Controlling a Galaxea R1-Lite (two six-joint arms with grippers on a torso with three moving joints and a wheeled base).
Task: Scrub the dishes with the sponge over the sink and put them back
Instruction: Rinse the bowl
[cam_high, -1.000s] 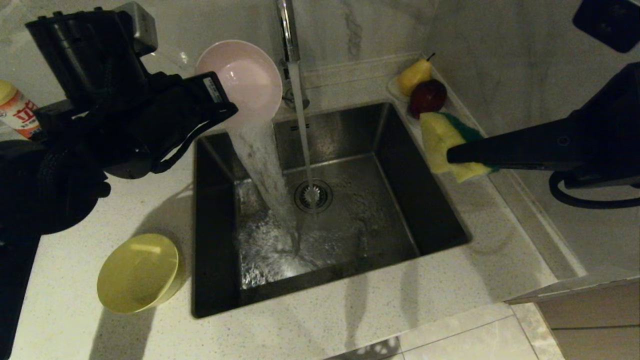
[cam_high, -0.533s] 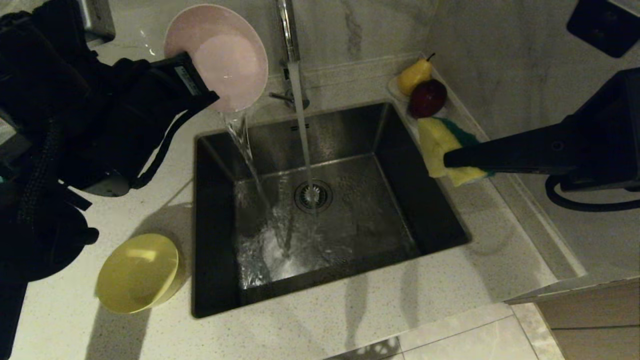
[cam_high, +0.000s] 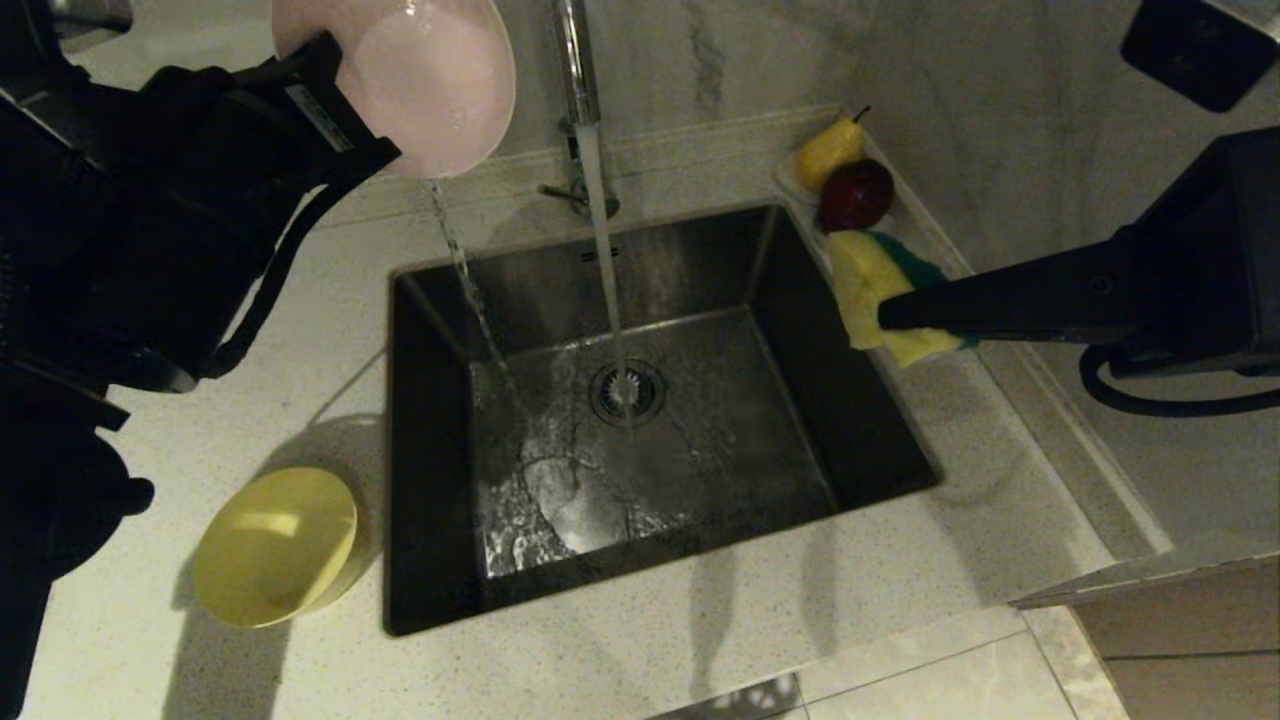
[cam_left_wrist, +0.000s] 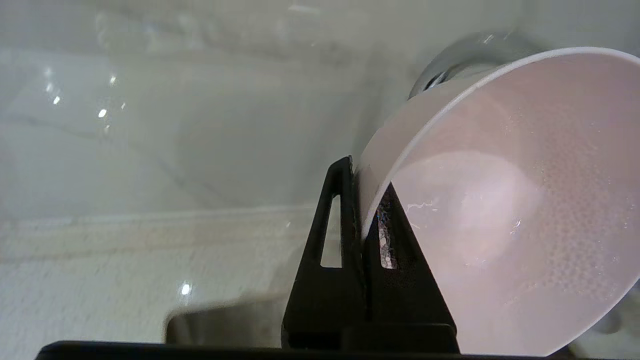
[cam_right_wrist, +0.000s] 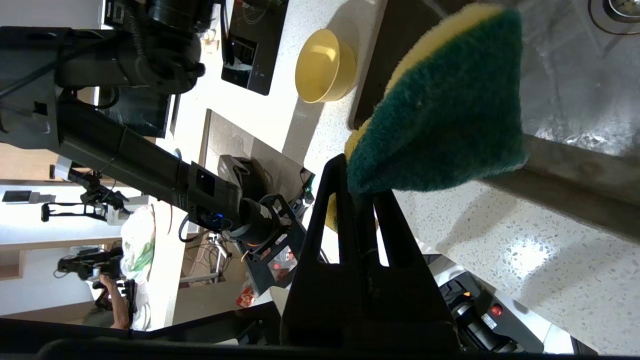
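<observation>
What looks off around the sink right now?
The left gripper holds the pink bowl tipped beyond the sink's back-left corner, so its thin trickle crosses the countertop edge before reaching the basin. The tap is running. The right gripper holds the sponge.

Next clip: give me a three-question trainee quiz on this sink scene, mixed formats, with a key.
1. True or false: the left hand is shut on the rim of the pink bowl.
2. Which thing is in the right hand? A) pear B) sponge C) yellow bowl
3. Fill in: water from the tap runs into the ____.

Key: 1 true; 2 B; 3 sink.
</observation>
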